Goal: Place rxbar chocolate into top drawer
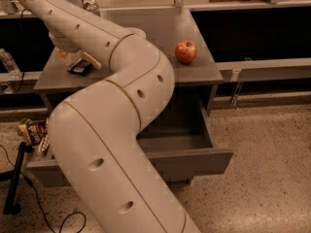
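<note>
Hovering low over cabinet top [204,69], gripper [77,60] just above rxbar chocolate [80,69], prob. lining up pick; not gripped yet; top drawer [204,160] stands open below, ready to receive

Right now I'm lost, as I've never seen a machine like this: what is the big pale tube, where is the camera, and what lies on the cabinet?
The pale tube is a robot's one jointed arm. The single picture looks down along it; where the camera sits is not known. The arm ends in a grasping tool, low over the grey cabinet top, at the picture's left. Right under it lies a small black bar, the rxbar chocolate; it is not gripped yet. A red apple sits further right. Below, the top drawer stands pulled open, with snack packets at its left end.
</note>
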{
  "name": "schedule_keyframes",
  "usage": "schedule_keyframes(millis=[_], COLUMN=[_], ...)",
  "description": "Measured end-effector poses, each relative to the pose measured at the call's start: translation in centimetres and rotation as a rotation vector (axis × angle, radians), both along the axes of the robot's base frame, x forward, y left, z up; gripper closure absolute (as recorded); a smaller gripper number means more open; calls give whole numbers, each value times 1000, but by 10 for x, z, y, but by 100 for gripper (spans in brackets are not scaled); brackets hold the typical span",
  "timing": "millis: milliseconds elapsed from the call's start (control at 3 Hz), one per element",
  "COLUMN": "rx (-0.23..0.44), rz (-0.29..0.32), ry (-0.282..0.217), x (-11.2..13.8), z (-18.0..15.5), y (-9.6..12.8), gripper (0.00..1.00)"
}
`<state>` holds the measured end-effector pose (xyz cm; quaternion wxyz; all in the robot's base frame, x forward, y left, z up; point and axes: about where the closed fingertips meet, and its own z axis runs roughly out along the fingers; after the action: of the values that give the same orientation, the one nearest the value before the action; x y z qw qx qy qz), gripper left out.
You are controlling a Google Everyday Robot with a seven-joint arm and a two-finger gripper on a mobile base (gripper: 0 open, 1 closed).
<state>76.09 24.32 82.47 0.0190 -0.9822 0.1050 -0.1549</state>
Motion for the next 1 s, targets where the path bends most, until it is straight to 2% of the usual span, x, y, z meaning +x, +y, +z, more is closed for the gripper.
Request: schedule_keyframes(millis=[667,1000], rx=[0,0], rz=[0,0], ry=[5,6], x=[1,1], z=[5,5], y=[0,0], gripper=[87,100])
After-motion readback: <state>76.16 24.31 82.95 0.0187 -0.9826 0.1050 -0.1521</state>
